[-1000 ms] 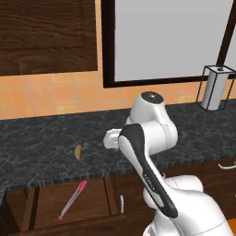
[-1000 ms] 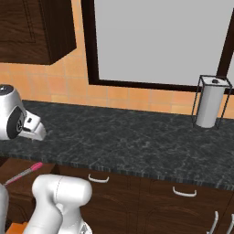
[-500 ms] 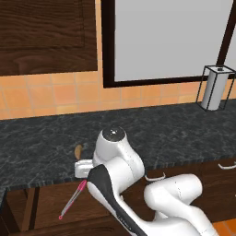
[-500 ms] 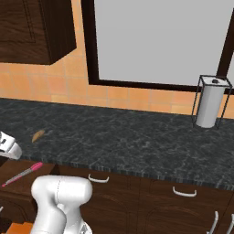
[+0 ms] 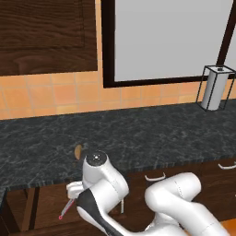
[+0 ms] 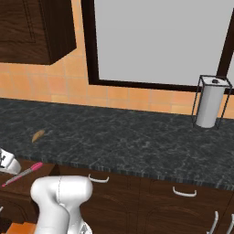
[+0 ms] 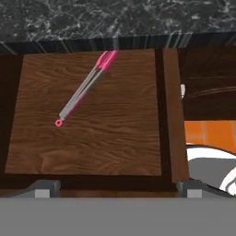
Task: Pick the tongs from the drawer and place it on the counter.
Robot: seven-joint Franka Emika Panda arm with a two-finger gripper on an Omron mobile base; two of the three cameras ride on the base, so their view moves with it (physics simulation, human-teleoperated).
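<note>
Lowered since the earlier frame, the arm now hangs over the drawer (image 5: 41, 209). Left base view: one tongs (image 5: 65, 210) at 7 o'clock. Right base view: one oval object (image 6: 38, 135) on the table (image 6: 137, 146). Hand view: tool (image 7: 118, 186) spread wide, empty; tongs lie diagonally at 11 o'clock.

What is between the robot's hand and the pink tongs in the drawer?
Nothing visible. In the hand view the tongs lie alone on the bare wooden bottom of the open drawer, slanted, with the open end effector above them. The counter edge is just past the drawer.
</note>
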